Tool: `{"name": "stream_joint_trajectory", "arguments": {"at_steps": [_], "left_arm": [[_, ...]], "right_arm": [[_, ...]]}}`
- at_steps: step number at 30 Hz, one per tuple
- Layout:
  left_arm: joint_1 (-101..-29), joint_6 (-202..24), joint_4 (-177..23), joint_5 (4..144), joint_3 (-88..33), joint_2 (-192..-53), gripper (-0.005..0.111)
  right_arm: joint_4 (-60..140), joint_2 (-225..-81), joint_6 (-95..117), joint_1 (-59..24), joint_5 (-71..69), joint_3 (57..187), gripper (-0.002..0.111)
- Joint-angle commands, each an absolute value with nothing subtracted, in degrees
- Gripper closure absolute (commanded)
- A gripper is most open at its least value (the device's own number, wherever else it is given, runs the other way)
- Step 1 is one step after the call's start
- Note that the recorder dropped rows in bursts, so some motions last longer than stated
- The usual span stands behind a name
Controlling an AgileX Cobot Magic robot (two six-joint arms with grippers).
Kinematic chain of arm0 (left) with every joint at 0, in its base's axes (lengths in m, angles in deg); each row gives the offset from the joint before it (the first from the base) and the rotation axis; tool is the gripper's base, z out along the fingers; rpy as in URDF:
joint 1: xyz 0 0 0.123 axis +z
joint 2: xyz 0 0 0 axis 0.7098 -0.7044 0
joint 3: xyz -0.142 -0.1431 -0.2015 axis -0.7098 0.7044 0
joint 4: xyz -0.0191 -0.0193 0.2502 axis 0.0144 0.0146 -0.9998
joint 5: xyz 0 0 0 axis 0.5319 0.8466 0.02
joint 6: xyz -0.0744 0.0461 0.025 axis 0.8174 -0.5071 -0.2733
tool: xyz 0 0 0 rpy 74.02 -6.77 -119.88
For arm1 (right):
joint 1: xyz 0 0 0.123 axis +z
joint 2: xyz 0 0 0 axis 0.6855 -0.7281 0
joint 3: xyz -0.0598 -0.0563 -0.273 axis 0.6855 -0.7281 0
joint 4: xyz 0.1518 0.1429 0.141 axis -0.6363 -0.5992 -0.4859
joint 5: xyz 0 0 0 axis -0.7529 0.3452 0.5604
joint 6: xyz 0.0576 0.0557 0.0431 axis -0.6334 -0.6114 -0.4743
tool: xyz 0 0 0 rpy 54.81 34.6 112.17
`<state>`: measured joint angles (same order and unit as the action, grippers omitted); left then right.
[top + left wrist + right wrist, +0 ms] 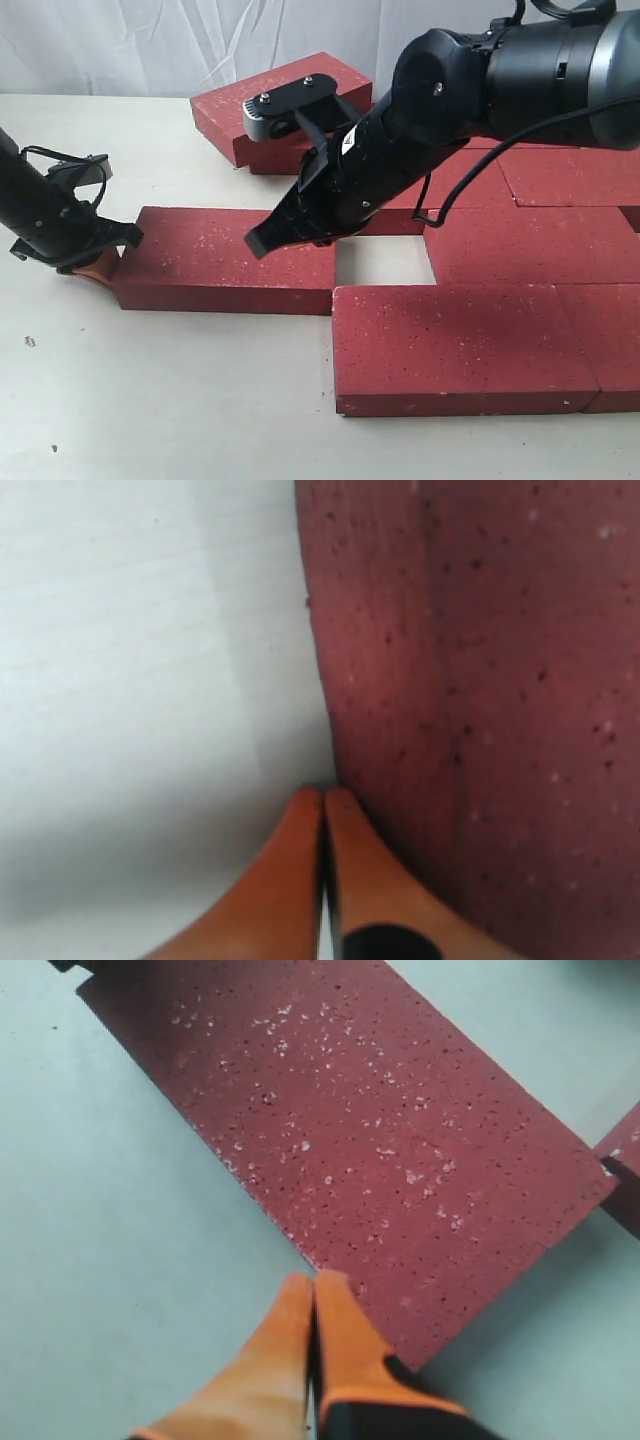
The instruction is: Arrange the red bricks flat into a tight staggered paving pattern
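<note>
The red bricks (460, 345) lie flat on the desk (150, 400). Most are already butted together in rows on the right, and another sits on top of the pile at the back. One loose brick (220, 265) lies flat to the left of the paved patch, its near corner meeting the front row. An open gap separates its right end from the middle row.

It looks dense, stiff and heavy, with a rough, gritty face that should drag on the desk rather than glide. It is probably too broad to pinch across, so it is better shoved than lifted. The push should go low on an end face and near its middle, since an off-centre push would likely swing it round. Its corners may chip if knocked against a neighbour.

The left jaws are closed. Their orange fingertips (300, 880) are pressed together against the loose brick's left end. The right jaws, reaching across from the right, are also closed. Their fingertips (310, 1350) sit at a long edge of the same brick, though I cannot tell whether they actually bear on it.
</note>
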<state>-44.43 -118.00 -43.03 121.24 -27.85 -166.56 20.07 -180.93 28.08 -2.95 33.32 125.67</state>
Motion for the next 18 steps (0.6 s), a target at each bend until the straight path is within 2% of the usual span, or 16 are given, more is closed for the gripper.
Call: {"name": "stream_joint_trajectory", "arguments": {"at_steps": [1,7,18], "left_arm": [[-44.74,-117.57,-45.15,123.51,-27.44,-167.14,0.107],[-44.74,-112.8,-50.53,121.09,-27.44,-167.02,0.107],[-49.23,-112.78,-48.18,121.79,-27.44,-167.02,0.107]], "right_arm": [[20.29,-180.68,28.05,-3.25,33.48,125.87,0.109],[21.65,-180.68,28.05,-3.25,35.16,125.87,0.109],[21.08,-180.68,23.15,-10.85,35.72,125.87,0.109]]}}
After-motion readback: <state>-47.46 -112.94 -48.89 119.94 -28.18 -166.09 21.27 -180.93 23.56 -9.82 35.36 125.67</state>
